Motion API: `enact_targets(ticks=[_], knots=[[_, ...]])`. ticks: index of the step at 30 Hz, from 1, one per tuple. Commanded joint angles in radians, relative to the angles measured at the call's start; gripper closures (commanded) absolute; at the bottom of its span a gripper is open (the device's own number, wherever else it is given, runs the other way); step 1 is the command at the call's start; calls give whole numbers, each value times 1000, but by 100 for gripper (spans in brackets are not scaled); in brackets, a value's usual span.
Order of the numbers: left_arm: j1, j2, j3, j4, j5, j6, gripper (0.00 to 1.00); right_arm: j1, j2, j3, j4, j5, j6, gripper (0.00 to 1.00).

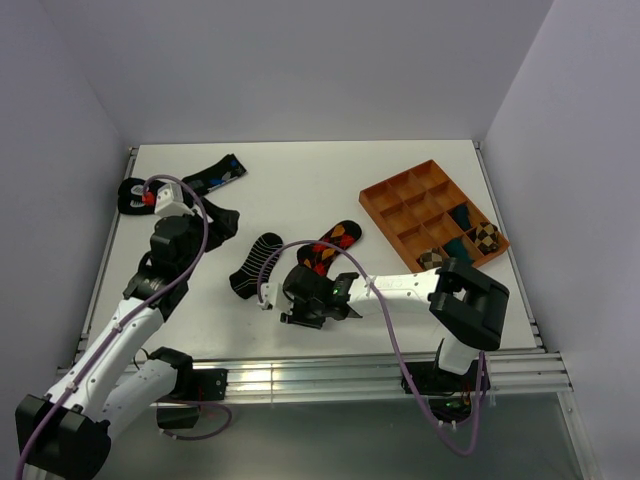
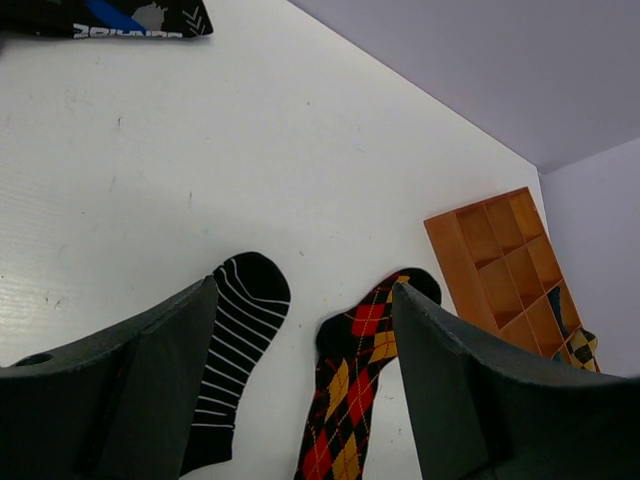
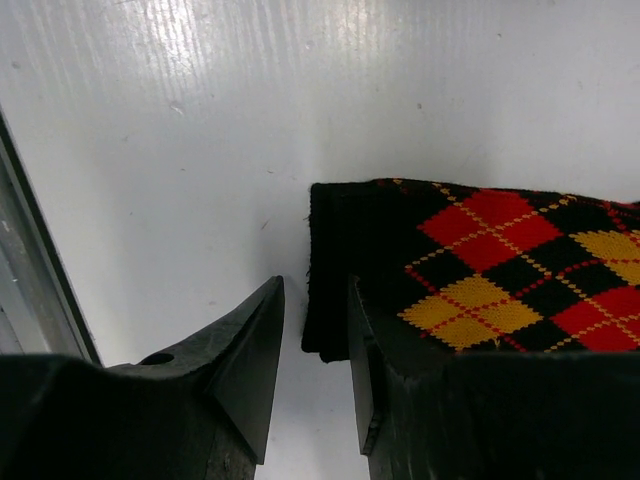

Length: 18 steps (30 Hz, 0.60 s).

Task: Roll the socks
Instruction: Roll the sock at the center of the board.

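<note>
The long black sock with red and orange diamonds (image 1: pixel 333 243) lies flat near the table's middle, and the short black sock with white stripes (image 1: pixel 255 263) lies just left of it. My right gripper (image 1: pixel 301 281) is low at the long sock's cuff end. In the right wrist view its jaws (image 3: pixel 315 285) stand narrowly apart. The black cuff corner of the argyle sock (image 3: pixel 480 260) sits between them, and a strip of table shows beside the left finger. My left gripper (image 1: pixel 218 221) hangs open left of both socks. From above it looks down on the striped sock (image 2: pixel 240 340) and the argyle sock (image 2: pixel 355 385).
An orange compartment tray (image 1: pixel 400 200) sits at the right with rolled bundles (image 1: pixel 432 260) in its near cells. Black socks with blue and white marks (image 1: pixel 215 175) lie at the back left, also visible as dark fabric (image 2: pixel 120 18) in the left wrist view. A metal rail (image 1: pixel 330 375) runs along the near edge.
</note>
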<state>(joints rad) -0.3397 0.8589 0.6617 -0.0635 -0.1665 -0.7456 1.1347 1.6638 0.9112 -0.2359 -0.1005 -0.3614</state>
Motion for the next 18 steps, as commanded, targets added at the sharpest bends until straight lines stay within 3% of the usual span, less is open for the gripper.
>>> enact_targets(ticks=[1, 18], knots=[[5, -12, -16, 56, 27, 11, 24, 7, -21, 37, 18, 47, -16, 60], [5, -14, -5, 25, 44, 23, 22, 5, 11, 80, -37, 96, 6, 53]])
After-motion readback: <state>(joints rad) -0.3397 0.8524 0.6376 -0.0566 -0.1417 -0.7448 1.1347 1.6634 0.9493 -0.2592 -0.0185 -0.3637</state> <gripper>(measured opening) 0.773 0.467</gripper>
